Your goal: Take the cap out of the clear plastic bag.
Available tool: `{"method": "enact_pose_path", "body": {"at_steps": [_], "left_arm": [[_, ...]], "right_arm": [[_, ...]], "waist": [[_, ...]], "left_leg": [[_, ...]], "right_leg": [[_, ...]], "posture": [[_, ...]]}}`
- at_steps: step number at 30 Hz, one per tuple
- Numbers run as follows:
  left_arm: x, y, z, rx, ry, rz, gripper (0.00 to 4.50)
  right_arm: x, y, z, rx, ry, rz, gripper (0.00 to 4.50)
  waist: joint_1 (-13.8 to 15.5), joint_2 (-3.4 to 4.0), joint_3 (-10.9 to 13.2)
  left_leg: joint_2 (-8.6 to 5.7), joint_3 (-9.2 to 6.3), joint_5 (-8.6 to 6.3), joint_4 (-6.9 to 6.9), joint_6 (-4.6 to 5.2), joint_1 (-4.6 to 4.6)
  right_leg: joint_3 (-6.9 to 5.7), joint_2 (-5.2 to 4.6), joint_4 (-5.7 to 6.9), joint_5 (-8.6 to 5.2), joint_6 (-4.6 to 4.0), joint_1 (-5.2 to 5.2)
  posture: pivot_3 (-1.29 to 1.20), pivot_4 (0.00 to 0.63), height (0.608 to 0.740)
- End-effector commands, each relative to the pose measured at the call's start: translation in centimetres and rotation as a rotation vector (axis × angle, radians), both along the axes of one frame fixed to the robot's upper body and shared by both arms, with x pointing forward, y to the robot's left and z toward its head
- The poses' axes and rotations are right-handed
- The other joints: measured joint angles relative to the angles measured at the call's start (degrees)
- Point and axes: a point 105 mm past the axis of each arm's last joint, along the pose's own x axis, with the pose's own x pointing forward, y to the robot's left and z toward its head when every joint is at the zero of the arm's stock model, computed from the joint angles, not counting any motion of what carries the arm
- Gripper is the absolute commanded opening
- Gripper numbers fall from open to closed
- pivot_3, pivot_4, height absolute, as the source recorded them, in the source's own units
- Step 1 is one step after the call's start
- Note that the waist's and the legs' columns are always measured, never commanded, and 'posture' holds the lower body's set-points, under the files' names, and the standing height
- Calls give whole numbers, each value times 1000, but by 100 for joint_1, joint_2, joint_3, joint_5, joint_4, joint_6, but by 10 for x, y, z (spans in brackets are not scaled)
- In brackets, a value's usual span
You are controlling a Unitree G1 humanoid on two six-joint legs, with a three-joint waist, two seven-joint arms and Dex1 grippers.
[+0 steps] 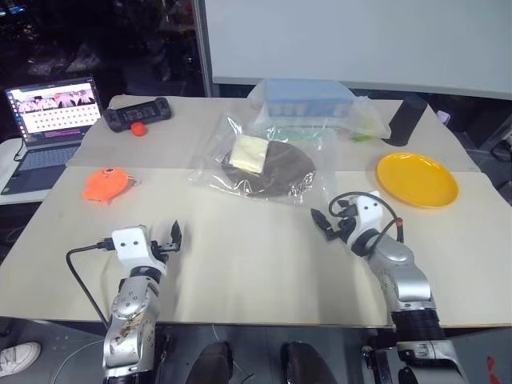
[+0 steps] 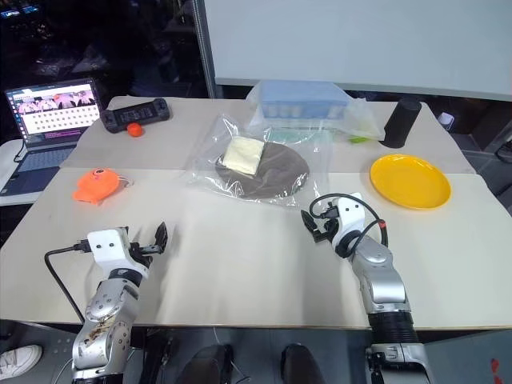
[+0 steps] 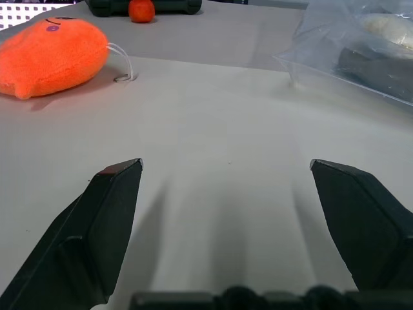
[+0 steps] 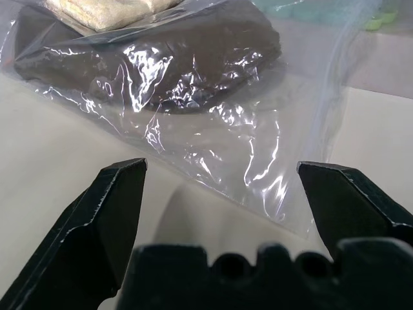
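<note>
Your cap, dark soft dome, lies inside the crinkly clear plastic bag mid-table, pale packet atop. Both hands, left and right, spread, empty.

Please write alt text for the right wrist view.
The open right gripper hovers above the table just before the clear plastic bag, its fingers apart and empty. Inside the bag lies the dark brown cap.

Beige table, clear plastic bag, yellow plate, orange plush, black cylinder, laptop
</note>
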Motion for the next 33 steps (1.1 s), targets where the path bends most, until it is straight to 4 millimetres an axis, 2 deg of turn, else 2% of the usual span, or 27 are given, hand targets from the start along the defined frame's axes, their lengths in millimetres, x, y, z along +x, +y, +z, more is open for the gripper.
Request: {"method": "enact_pose_path", "body": {"at_steps": [1, 4, 10, 14, 17, 20, 23, 26, 30, 33], "left_arm": [[3, -3, 22, -19, -71, -52, 4488], [10, -14, 43, -19, -124, -147, 4488], [44, -25, 84, -23, -155, -218, 4488], [81, -48, 102, 34, -113, -344, 4488], [117, -61, 110, 43, -71, -392, 4488], [147, -76, 120, 31, -47, -450, 4488], [167, -94, 132, 24, -39, -528, 4488], [179, -108, 135, 69, -9, -575, 4488], [184, -117, 132, 105, 31, -599, 4488], [185, -119, 117, 104, 92, -590, 4488]], "right_arm": [[-1, -6, 17, -5, -54, -7, 4500], [-3, -8, 26, -3, -66, 23, 4500], [-8, 12, 55, 46, -104, 136, 4500], [-13, 28, 66, 64, -111, 206, 4500], [-15, 40, 67, 70, -105, 241, 4500], [-16, 45, 65, 69, -99, 245, 4500], [-17, 46, 63, 73, -96, 236, 4500], [-16, 46, 62, 75, -100, 223, 4500], [-16, 45, 64, 74, -106, 205, 4500], [-16, 44, 68, 74, -118, 190, 4500]], "waist": [[1, 0, 0], [20, -2, 2], [-6, -4, 4], [-1, -6, 5], [1, -7, 6], [8, -10, 8], [10, -18, 14], [3, -19, 15], [-39, -21, 16], [-35, -22, 18]], "left_leg": [[0, 0, 0, 0, 0, 0], [0, 0, 0, 2, 0, -1], [-1, 0, 1, 13, 0, 0], [-1, 0, 2, 14, -2, 3], [-6, 2, 3, 13, -2, 6], [-6, 2, 3, 15, -2, 0], [-10, 0, 4, 18, -2, -18], [-13, 1, 3, 16, -3, -23], [-13, 4, 2, 5, -3, -25], [-12, 4, 2, 2, -4, -28]], "right_leg": [[0, 0, 0, 0, 0, 0], [-1, 0, 3, 0, 0, 0], [-1, 4, 4, -1, 23, 7], [0, 10, 10, 0, 23, 5], [2, 9, 10, 0, 24, 9], [-1, 11, 5, 1, 28, 2], [-5, 9, 0, 6, 26, -8], [-5, 4, -2, 12, 21, -11], [-3, 3, -6, 12, 22, -17], [-2, 4, 4, 12, 22, -27]], "posture": [[0, 150, 740], [0, 150, 740], [0, 150, 740], [0, 150, 740], [0, 150, 740], [0, 150, 740], [0, 150, 740], [0, 150, 740], [0, 150, 740], [0, 150, 740]]}}
